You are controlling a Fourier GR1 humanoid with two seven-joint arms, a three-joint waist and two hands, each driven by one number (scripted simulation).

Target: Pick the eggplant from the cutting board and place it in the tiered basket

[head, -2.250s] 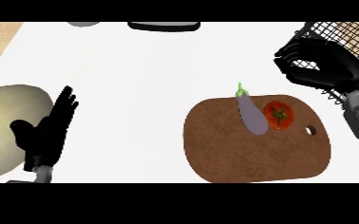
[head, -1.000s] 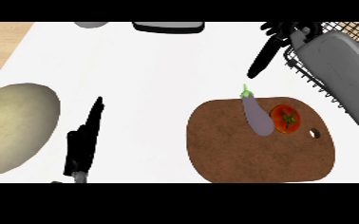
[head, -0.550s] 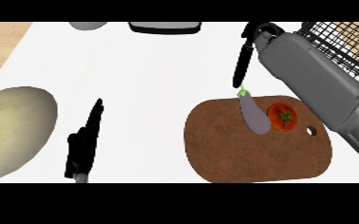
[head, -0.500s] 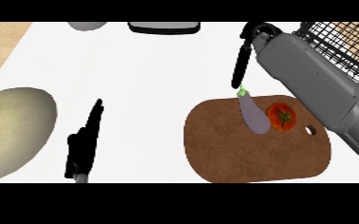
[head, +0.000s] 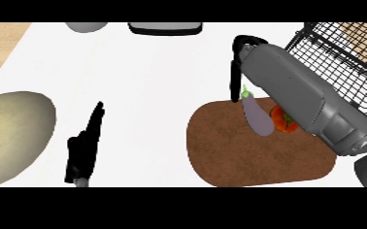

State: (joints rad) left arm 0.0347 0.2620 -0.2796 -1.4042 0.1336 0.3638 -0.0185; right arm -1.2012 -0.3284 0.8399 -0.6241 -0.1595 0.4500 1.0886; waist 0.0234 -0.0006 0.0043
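Now, at the far left, a pale round plate (head: 22, 136) is lying on the white tabletop (head: 143, 77), unchanged since a moment ago. Just right of it the left hand (head: 84, 148) is resting edge-on, its fingers (head: 96, 114) straight and released, where it was before. Further right, the brown cutting board (head: 243, 160) is carrying the eggplant (head: 257, 116), with a tomato (head: 284, 120) partly hidden beside it. The right hand (head: 237, 73) is hanging over the board's far edge, its straight, unclenched fingers (head: 234, 89) pointing down, tips just beside the eggplant's green stem; it has come lower and nearer than half a second ago. Beyond the grey forearm (head: 301, 97), the tiered basket (head: 333, 63) is standing at the far right.
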